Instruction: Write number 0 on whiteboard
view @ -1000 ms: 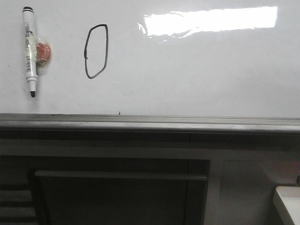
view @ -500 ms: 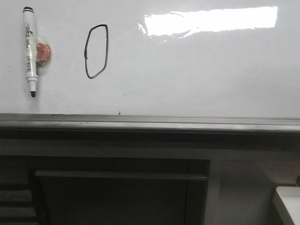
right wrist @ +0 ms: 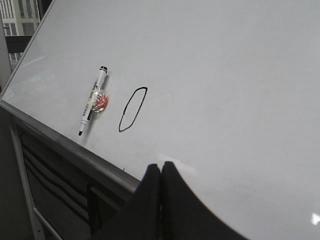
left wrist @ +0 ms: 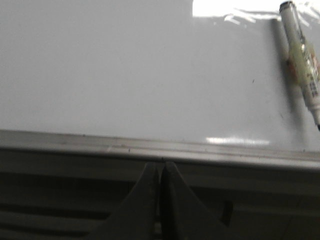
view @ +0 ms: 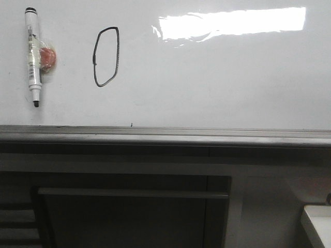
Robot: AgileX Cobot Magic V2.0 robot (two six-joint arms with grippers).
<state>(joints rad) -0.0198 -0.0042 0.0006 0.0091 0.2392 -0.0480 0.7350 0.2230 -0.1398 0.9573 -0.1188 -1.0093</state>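
**Number 0 present on whiteboard; both grippers closed and empty**

Number 0 [view: 106,56] stands as a thin black closed loop in the upper left of the front view, on the whiteboard [view: 217,82].

My left gripper [left wrist: 160,172]: fingers pressed together, nothing between them. In its wrist view the tips sit at the bottom centre of the frame, overlapping the grey metal rail [left wrist: 100,145] that edges the board. Contact with the rail cannot be confirmed.

My right gripper [right wrist: 160,172]: fingers likewise together and holding nothing. In its wrist view the tips sit at the bottom centre, in front of the board surface, well apart from the loop, which appears left of centre in that frame.

Marker pen [view: 33,56]: white barrel, black end at top, black tip pointing down, lying against the board at the far left of the front view, just beside the loop and not touching it. A small red and clear object [view: 46,58] sits against the right side of the barrel; I cannot identify it. The pen also shows at the upper right of the left wrist view.

Light glare [view: 232,23]: bright rectangle, upper right of the front view.

Dark grey cabinet [view: 129,206] fills the lower half of the front view. A white object [view: 316,223] shows at the lower right corner, cut off by the frame.
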